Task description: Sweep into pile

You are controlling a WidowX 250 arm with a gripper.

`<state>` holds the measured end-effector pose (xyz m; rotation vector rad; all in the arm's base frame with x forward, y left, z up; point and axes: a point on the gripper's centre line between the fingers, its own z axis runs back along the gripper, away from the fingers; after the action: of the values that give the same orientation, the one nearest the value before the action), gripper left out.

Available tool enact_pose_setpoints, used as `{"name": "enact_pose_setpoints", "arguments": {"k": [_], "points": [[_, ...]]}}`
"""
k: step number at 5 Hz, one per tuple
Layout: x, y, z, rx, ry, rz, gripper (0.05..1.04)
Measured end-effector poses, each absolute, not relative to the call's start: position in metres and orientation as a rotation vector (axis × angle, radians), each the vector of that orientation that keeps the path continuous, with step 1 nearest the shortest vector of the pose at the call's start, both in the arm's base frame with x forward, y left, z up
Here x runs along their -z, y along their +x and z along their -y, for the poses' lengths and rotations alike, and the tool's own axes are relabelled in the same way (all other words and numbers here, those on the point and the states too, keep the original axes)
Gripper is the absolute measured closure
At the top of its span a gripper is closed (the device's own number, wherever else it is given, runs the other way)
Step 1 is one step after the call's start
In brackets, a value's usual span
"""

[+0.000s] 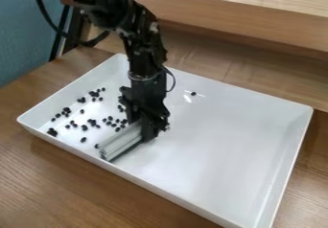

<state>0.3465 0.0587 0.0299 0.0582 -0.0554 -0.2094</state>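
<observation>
Nearest, the wooden surface [70, 174] is overlaid by a shallow white tray [224, 141], by whose raised walls the beans are probably meant to be contained while they are swept. Inside, a pale ribbed bar [120, 142] is held aslant, its free end pointed towards the near wall and one long side turned to most of the beans, so that a broad pushing face is offered. Its other end is gripped by the end effector [146, 129], closed on it, the fingers kept apart only by the bar's thickness.

The dark beans [84, 127] are scattered beyond the bar, mainly in the left part of the tray; a few are found close beside it. They are loosely grouped, so more gathering is judged to be needed. A stray bean [193, 93] is seen well apart, towards the far wall, and could easily be missed.

Farther back, a wooden ledge [243, 11] and blue upholstery [22, 26] are seen. No writing can be made out.
</observation>
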Motion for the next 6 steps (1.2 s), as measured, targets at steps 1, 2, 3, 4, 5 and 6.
{"name": "enact_pose_setpoints", "arguments": {"k": [1, 2, 3, 4, 5, 6], "points": [[-0.028, 0.361, -0.064, 0.224, 0.044, 0.079, 0.685], [-0.028, 0.368, -0.072, 0.234, 0.037, 0.096, 0.685], [-0.028, 0.370, -0.079, 0.224, 0.041, 0.108, 0.686], [-0.025, 0.365, -0.090, 0.191, 0.049, 0.105, 0.687], [-0.025, 0.355, -0.106, 0.139, 0.055, 0.111, 0.687], [-0.027, 0.343, -0.127, 0.077, 0.060, 0.110, 0.687]]}}
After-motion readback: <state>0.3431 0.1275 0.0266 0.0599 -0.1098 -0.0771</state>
